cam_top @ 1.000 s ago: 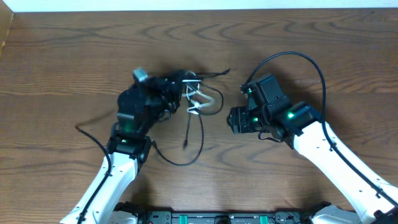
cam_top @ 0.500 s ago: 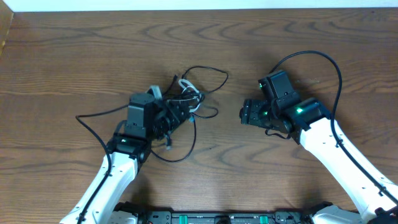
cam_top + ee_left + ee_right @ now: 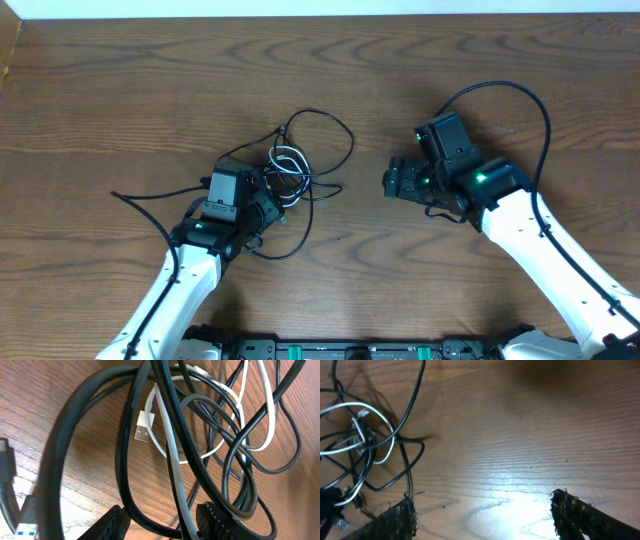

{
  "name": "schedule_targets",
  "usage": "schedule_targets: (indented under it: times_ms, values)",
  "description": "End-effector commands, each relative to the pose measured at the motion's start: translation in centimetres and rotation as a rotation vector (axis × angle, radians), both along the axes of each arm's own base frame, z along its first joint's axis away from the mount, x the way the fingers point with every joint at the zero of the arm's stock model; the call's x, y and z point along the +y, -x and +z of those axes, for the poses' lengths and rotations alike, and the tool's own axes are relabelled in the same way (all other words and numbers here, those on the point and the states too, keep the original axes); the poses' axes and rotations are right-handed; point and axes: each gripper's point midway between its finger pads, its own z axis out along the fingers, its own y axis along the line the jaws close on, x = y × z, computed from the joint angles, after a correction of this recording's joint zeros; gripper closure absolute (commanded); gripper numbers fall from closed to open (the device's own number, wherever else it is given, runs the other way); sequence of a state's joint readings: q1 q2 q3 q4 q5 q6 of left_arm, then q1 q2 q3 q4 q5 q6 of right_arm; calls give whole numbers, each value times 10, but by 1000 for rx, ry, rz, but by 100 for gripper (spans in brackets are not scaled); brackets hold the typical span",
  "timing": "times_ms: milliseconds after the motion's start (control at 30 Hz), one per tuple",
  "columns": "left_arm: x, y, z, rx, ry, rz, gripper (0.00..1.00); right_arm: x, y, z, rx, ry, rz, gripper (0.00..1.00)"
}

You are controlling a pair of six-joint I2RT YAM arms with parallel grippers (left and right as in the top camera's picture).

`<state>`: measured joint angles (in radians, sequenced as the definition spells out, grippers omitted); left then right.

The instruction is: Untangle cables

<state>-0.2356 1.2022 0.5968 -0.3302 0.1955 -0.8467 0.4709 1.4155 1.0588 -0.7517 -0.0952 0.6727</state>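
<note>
Cables (image 3: 300,165) lie knotted left of centre on the wooden table (image 3: 120,80), two black cords looped through one white. Your left gripper (image 3: 272,200) sits at the lower-left edge of the tangle, touching it. From the left wrist camera its fingers (image 3: 114,521) show at the bottom of the frame, standing apart. The white cable (image 3: 170,455) and a black cable (image 3: 127,475) run down through the gap between them. The gap is wider than the cords, with bare wood showing in it, so nothing there is pinched. A white USB plug (image 3: 141,427) rests on the wood just above the fingers, inside a black loop.

From overhead, one black loop rises toward the upper centre of the frame. A second black strand runs left from your left gripper, then bends back down along the arm, and a third curves down past your left arm.

Your right gripper (image 3: 392,180) hangs right of centre, near the tangle but clear of it, with bare table between. Its fingers (image 3: 395,517) are spread wide at the lower corners of the right wrist view and hold nothing. The cords fill that frame's upper left.
</note>
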Motion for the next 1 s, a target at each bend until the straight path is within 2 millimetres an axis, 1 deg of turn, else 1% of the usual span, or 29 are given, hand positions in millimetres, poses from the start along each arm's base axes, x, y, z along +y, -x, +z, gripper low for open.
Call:
schedule_targets:
  times_ms: [0,33,67,167,200,267,400,467,533,567,633,700,767,867,967]
  values:
    - [0,-2,4,-17,-2,-16,41,8,3,6,-15,-7,16,14]
    - [-4,-1,5,-17,16,-38,34,9,3,6,-16,-7,19,14]
    - [-12,0,8,-29,38,-98,29,10,4,6,-19,-9,23,14]
    - [-25,4,11,-53,60,-224,22,12,2,7,-28,-14,25,13]
    - [-27,6,11,-55,57,-251,21,13,1,8,-32,-16,26,13]
    - [-26,9,9,-43,53,-259,12,15,-1,10,-43,-25,23,13]
    - [-27,10,9,-38,54,-264,8,15,-2,10,-37,-37,-3,11]
    - [-38,14,14,-51,105,-328,2,15,-1,9,-33,-35,-2,10]
    - [-66,23,31,-133,212,-544,2,14,1,8,-24,-30,-1,10]
    - [-77,29,38,-162,263,-619,2,13,2,8,-19,-27,-2,10]
    - [-89,40,49,-193,344,-714,2,13,3,7,-15,-24,-2,9]
    - [-91,41,51,-197,355,-723,2,13,3,7,-15,-24,-2,9]
    - [-91,37,53,-213,352,-720,2,13,2,7,-18,-26,-2,9]
    - [-95,23,64,-251,387,-662,2,13,2,7,-18,-26,-2,8]
    - [-99,3,84,-362,400,-644,2,13,3,7,-17,-26,-2,7]
